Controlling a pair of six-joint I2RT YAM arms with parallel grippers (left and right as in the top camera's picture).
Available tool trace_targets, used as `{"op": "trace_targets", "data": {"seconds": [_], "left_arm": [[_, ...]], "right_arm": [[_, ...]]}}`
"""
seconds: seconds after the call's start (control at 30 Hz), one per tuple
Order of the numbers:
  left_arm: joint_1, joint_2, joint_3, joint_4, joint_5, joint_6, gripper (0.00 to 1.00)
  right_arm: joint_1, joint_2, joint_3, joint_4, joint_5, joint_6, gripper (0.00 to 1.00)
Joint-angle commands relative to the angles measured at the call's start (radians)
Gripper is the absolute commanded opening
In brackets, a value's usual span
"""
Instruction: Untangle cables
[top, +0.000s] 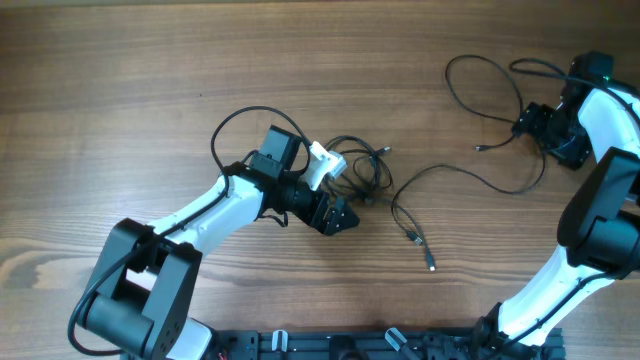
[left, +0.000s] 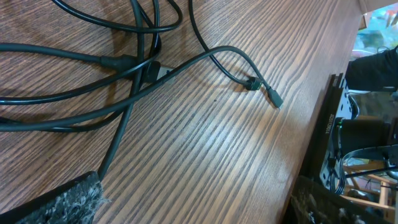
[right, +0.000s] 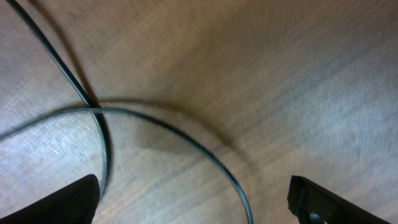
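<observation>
A small tangle of thin black cables (top: 362, 168) lies at mid-table. One strand (top: 470, 175) runs right from it, and its plug tip (top: 430, 265) rests nearer the front. Another cable loop (top: 480, 85) lies at the far right. My left gripper (top: 335, 215) sits just below-left of the tangle. In the left wrist view the cables (left: 124, 62) and a plug tip (left: 273, 98) lie ahead of the open left gripper (left: 186, 214), which holds nothing. My right gripper (top: 527, 125) is at the loop's right end. It stands open (right: 193, 205) over a thin cable (right: 186, 140) lying loose on the wood.
The wooden table (top: 120, 100) carries both arms. The left arm's own thicker black cable (top: 235, 125) arcs beside its wrist. A black rack (top: 390, 345) runs along the front edge, seen also in the left wrist view as a rack (left: 329, 124) at the right.
</observation>
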Motion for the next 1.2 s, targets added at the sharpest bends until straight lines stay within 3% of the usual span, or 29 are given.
{"op": "trace_targets", "data": {"seconds": [0.0,0.33,0.77,0.83,0.97,1.0,1.17], "left_arm": [[-0.002,0.010,-0.006,0.000,0.001,-0.003,1.00],[-0.002,0.010,-0.006,0.007,0.002,-0.003,1.00],[-0.002,0.010,-0.006,0.008,0.001,-0.003,1.00],[-0.002,0.010,-0.006,0.013,0.002,-0.003,1.00],[-0.002,0.010,-0.006,0.023,0.002,-0.003,1.00],[-0.002,0.010,-0.006,0.023,0.002,-0.003,1.00],[-0.002,0.010,-0.006,0.023,0.002,-0.003,1.00]], "right_arm": [[0.002,-0.002,-0.003,0.038,0.004,-0.078,1.00],[0.021,0.006,-0.003,0.082,-0.070,-0.134,1.00],[0.024,0.171,-0.003,0.059,-0.080,-0.130,0.99],[0.026,0.193,-0.003,0.051,-0.098,-0.130,0.85],[0.029,0.235,-0.004,0.025,-0.119,-0.130,0.28],[0.030,0.245,-0.005,0.019,-0.121,-0.130,0.19],[0.030,0.261,-0.021,0.018,-0.123,-0.129,0.04]]}}
